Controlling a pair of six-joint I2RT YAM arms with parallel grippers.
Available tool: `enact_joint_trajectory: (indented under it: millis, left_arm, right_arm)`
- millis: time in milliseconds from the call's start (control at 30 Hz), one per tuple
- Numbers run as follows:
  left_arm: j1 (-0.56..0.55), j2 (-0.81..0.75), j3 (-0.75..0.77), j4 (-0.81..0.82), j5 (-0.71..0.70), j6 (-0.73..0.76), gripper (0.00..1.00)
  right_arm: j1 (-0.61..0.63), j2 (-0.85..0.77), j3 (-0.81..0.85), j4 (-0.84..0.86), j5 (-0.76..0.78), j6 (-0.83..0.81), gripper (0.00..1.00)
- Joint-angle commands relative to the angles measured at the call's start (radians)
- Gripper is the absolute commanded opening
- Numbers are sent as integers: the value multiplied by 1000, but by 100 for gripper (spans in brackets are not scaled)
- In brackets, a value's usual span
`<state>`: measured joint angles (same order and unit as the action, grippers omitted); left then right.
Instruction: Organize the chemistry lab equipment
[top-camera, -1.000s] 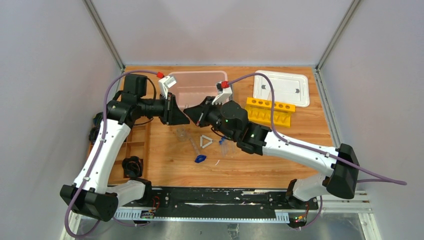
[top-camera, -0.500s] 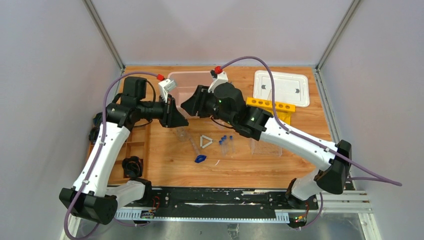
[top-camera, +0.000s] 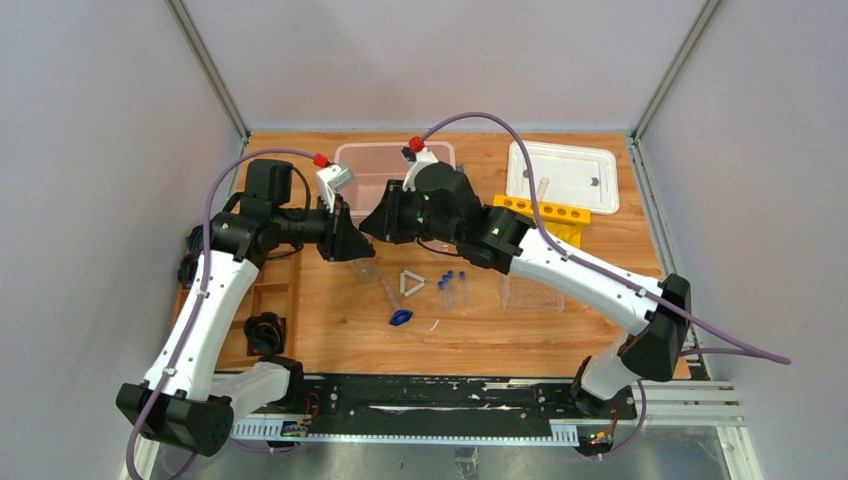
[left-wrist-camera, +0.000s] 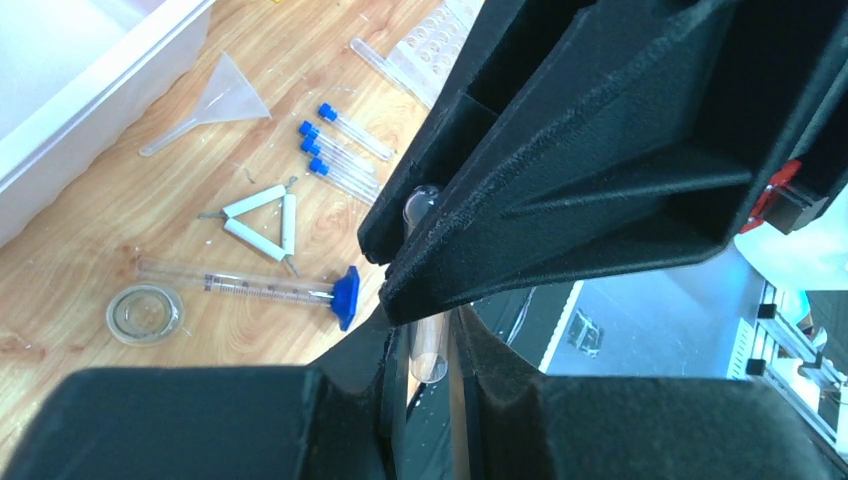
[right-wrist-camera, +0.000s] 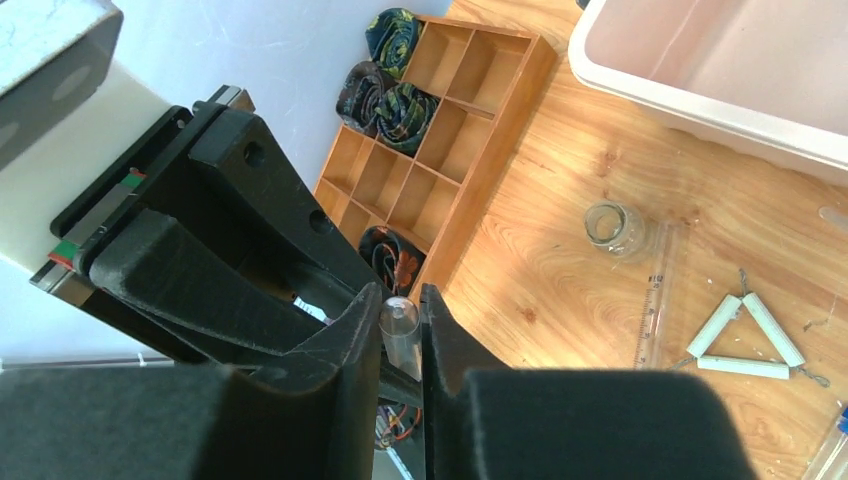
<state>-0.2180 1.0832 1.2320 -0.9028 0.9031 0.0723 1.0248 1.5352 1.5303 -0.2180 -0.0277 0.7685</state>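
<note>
Clear tube (right-wrist-camera: 400, 342) | left pincer (left-wrist-camera: 428, 335) grips | right pincer (right-wrist-camera: 398, 305) grips | arms nose-to-nose

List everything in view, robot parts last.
pink bin: one, pink, far centre
white lid: one, white, far right
yellow tube rack: one, yellow, by lid
clear tube rack: one, clear, right of centre
blue-capped tubes: four, clear, centre
white triangle: one, white, centre
graduated cylinder: one, clear, near triangle
blue base: one, blue, at cylinder's end
funnel: one, clear, beside bin
beaker: one, clear, centre-left
wooden tray: one, brown, left edge
clear tube: one, clear, between grippers
left gripper: one, black, shut on clear tube
right gripper: one, black, shut on clear tube
</note>
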Motion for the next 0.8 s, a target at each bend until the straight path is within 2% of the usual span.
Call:
enact_joint_trajectory:
  millis: [0, 33, 67, 100, 200, 233, 400, 467, 633, 767]
  left_arm:
    - [2, -25, 3, 15, 1, 18, 2]
    - [2, -21, 4, 15, -7, 12, 6]
    - [2, -17, 7, 15, -22, 1, 15]
    - [2, -12, 10, 14, -40, -10, 33]
    - [2, -4, 18, 6, -97, -15, 88]
    - [2, -5, 20, 5, -122, -17, 98]
    - [2, 9, 36, -10, -303, -22, 100]
    - [2, 37, 53, -35, -370, -17, 100]
    - [2, 94, 63, -76, -391, 3, 100]
    - [2, 97, 62, -76, -403, 8, 100]
  right_arm:
    - [-23, 1, 30, -47, -26, -20, 13]
    - [-30, 0, 27, -54, -30, -23, 9]
    - [-37, -4, 26, -62, -30, -27, 4]
    - [-47, -11, 20, -70, -30, -33, 1]
    - [-95, -57, -13, -106, -8, -82, 0]
    - [-115, -79, -29, -126, 14, -105, 0]
    - [-266, -235, -153, -198, 189, -253, 0]
    - [-321, -304, -239, -176, 289, -312, 0]
    - [-433, -420, -494, 46, 378, -498, 0]
    - [-492, -385, -516, 73, 396, -552, 0]
